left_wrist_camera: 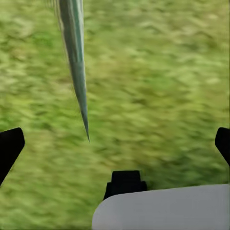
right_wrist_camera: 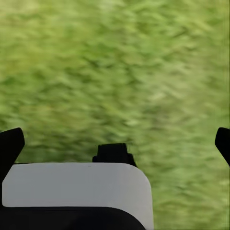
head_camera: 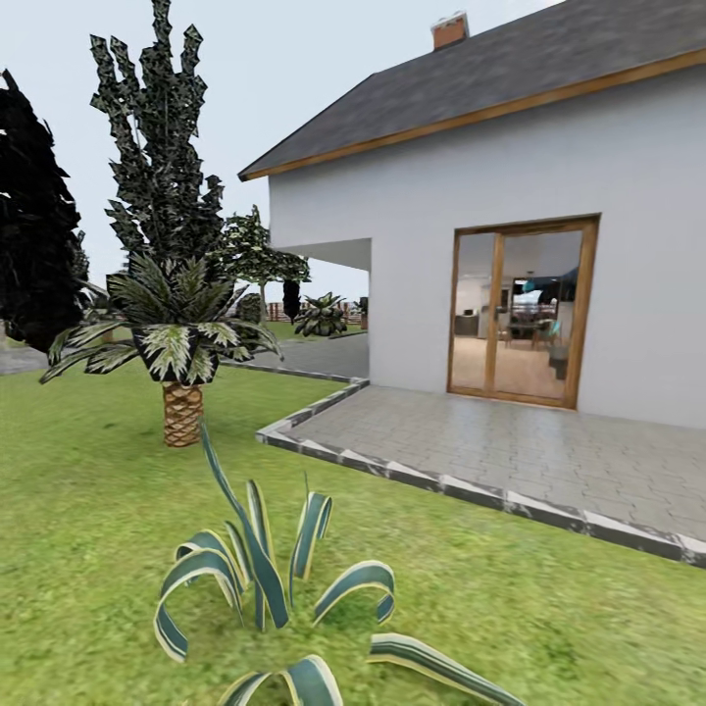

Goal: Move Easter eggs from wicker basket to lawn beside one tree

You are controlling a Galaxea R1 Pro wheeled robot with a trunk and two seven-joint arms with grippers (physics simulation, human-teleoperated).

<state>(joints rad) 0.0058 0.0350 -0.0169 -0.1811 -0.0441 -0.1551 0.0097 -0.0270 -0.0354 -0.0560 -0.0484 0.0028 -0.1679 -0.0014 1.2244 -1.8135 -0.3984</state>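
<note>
Head view: the robot is facing across the lawn (head_camera: 88,510) toward a white house (head_camera: 510,196) with a dark roof, a brick chimney (head_camera: 449,29) and a wood-framed glass door (head_camera: 520,309) at about 3 o'clock. A grey paved patio (head_camera: 510,446) with a pale stone kerb is lying in front of that door, running from centre out toward 4 o'clock.

At 6 o'clock, nearest the camera, a striped blue-green agave plant (head_camera: 284,598) is spreading its curled leaves over the grass. At about 9 o'clock a short palm (head_camera: 182,353) with a scaly trunk is standing on the lawn. Behind it a tall tree (head_camera: 157,137) with a jagged dark green, pale-spotted crown is rising toward 11 o'clock; its trunk is hidden by the palm. An all-black tree (head_camera: 34,216) is sitting at the far 9 o'clock edge.

No eggs or basket are appearing in these views.

Left wrist view: the left gripper (left_wrist_camera: 115,143) is hanging over blurred grass, its dark fingertips (left_wrist_camera: 10,146) sitting wide apart at the frame edges with nothing between them. One pointed agave leaf (left_wrist_camera: 76,62) is lying across the grass beyond it.

Right wrist view: the right gripper (right_wrist_camera: 115,143) is likewise spread wide over bare blurred grass, holding nothing.
</note>
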